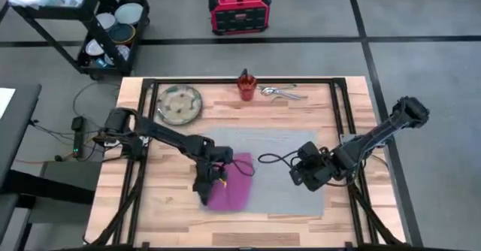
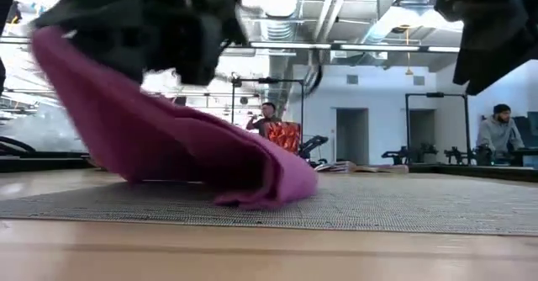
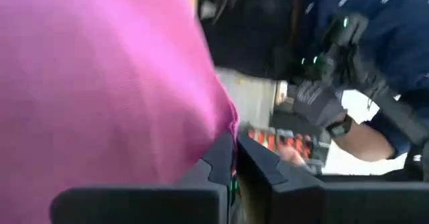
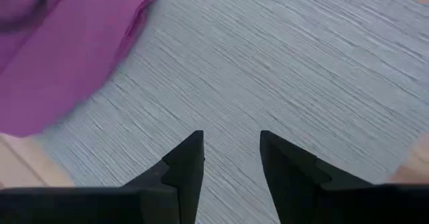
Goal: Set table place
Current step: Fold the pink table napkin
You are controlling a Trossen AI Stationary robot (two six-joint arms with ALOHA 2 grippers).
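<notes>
The magenta napkin [image 1: 231, 185] lies on the left part of the grey woven mat [image 1: 289, 149]. My left gripper [image 1: 207, 182] is shut on the napkin's near-left end and holds that end raised. In the low view the napkin's other end [image 2: 277, 188] rests on the mat. My right gripper [image 4: 231, 150] hovers open above the bare mat, to the right of the napkin, with nothing between its fingers. The speckled plate [image 1: 180, 104], the orange-red cup [image 1: 246, 86] and the steel cutlery [image 1: 282, 93] sit along the table's far edge. My left gripper pinches the napkin's edge [image 3: 228, 127] between its two fingers [image 3: 218, 163]. One layer or several, I cannot tell. The held end [image 2: 59, 50] is lifted clear, and the cloth slopes down from it to the mat.
A black wheeled cart [image 1: 98, 25] with dishes stands beyond the table's far left corner, and a red box [image 1: 239, 9] sits on the floor behind the table. The mat's right half and the bare wood [image 1: 225, 228] along the near edge lie open. People show in the room beyond.
</notes>
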